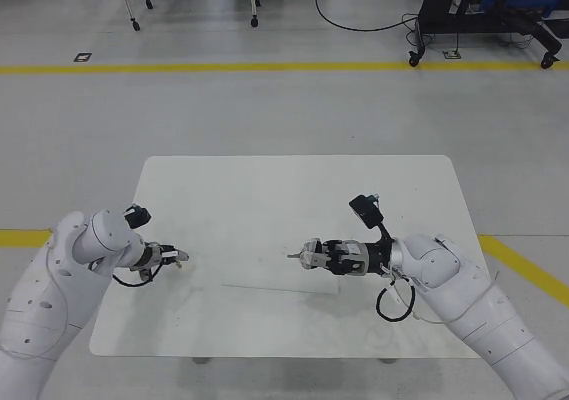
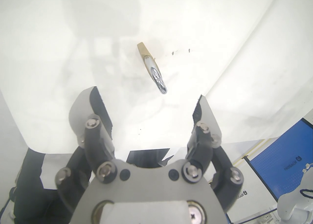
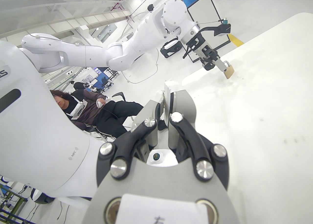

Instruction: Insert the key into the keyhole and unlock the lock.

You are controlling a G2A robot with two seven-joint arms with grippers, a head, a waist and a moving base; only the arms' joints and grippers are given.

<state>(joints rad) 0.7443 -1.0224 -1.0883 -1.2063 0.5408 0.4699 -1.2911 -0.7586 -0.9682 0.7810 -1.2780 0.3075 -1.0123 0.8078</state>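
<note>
A small brass padlock with a silver shackle rests on the white table, its shackle end turned toward my left gripper. That gripper is open, one finger on each side just short of the lock, and nothing is held. From the right wrist view, the padlock sits at the tip of the left gripper. My right gripper hovers over the table's middle, shut on the thin metal key. The key tip points toward the left arm.
The lock and left gripper are near the table's left edge. A wide stretch of bare tabletop separates the two grippers. A faint straight line crosses the table near its front. A blue panel stands off the table.
</note>
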